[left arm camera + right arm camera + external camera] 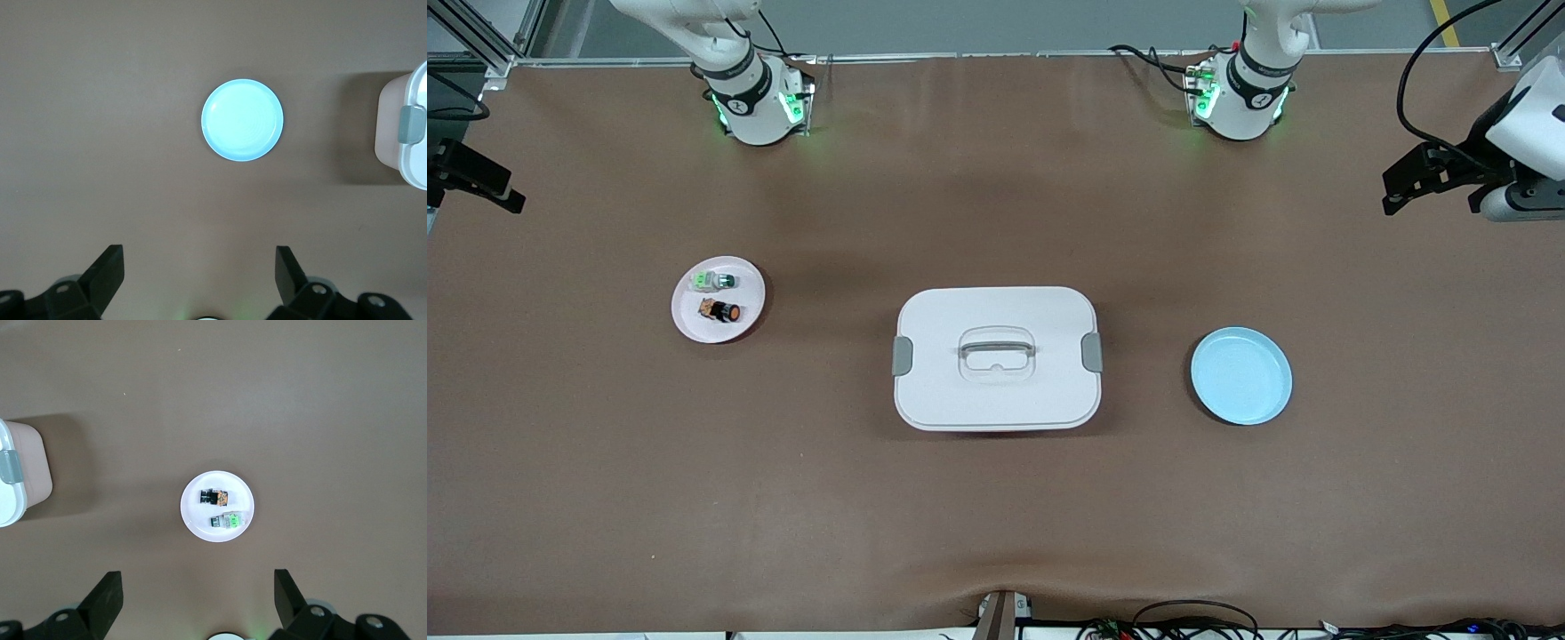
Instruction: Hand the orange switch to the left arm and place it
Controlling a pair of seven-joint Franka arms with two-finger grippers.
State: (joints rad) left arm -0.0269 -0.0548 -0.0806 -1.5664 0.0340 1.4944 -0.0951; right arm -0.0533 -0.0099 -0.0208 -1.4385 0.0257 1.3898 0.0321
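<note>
Both our grippers stand spread and empty. Our right gripper (193,587) hangs high over the white plate (197,520), and our left gripper (200,263) hangs high over the blue plate (220,143); neither touches anything.

We judge the first step to be the right arm's pick. The switch (721,311) lies on its side on the white plate, toward the right arm's end of the table, just beside the green switch (713,282) and nearer the front camera than it. To do this well, we should come straight down, set the fingers across the black body, and keep clear of the green one so it is not nudged. The handover, we think, belongs well above the box (996,391), or on a path around it.

The white plate holds the two switches. The blue plate, toward the left arm's end, holds nothing. The box sits between the plates, lid on, clips down; its contents are hidden.
</note>
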